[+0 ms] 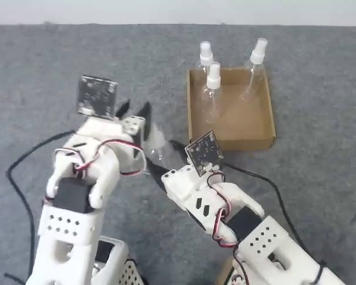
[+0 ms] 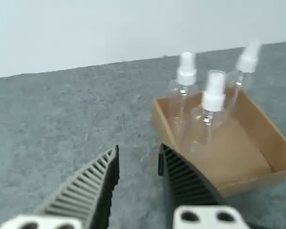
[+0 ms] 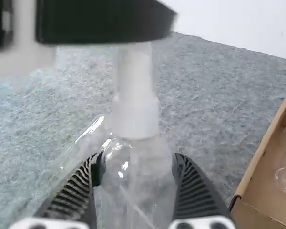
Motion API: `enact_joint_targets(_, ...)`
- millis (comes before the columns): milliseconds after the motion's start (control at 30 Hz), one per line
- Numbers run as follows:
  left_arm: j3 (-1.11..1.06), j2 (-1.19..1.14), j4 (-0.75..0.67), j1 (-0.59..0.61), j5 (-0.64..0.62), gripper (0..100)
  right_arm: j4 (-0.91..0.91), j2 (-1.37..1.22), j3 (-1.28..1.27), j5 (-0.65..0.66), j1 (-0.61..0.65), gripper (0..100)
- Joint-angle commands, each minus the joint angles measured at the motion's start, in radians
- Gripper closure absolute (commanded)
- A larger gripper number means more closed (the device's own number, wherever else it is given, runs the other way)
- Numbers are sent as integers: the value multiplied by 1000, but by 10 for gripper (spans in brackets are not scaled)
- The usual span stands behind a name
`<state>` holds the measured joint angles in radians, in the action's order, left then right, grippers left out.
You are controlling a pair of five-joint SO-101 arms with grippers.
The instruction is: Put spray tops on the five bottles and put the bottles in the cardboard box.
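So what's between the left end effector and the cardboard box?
Just bare grey mat separates the left end effector and cardboard box, per the left wrist view.

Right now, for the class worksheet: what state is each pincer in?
Left pincer: open, holding nothing.
Right pincer: closed on a clear bottle that has a spray top on it.

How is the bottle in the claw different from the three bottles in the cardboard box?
The held bottle is clamped in the right gripper, out over the grey carpet; the three boxed bottles stand inside the cardboard box. The held bottle is gripped at its body, while the boxed bottles stand upright, touched by nothing. All four are clear with white spray tops.
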<state>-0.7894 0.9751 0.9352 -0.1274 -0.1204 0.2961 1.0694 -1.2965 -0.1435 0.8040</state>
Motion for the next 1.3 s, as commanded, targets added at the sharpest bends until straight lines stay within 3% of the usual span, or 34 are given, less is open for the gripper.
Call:
enact_joint_targets(0, 93, 97, 44, 83, 6, 876, 10, 41, 32, -5, -18, 993)
enact_joint_targets(167, -1, 288, 89, 84, 9, 876, 13, 33, 57, 58, -28, 993)
enact_joint_targets(300, -148, 396, 117, 86, 9, 876, 87, 31, 146, 60, -111, 993)
enact_joint_targets(467, -302, 505, 60, 81, 57, 858, 125, 30, 261, 60, -182, 993)
enact_joint_targets(633, -421, 549, 51, -64, 60, 823, 120, -59, 338, 64, -183, 993)
enact_joint_targets(900, -472, 617, 51, -81, 60, 808, 185, -298, 551, 60, -177, 993)
enact_joint_targets(1267, -512, 689, 55, -80, 61, 811, 397, -208, 592, 60, -176, 993)
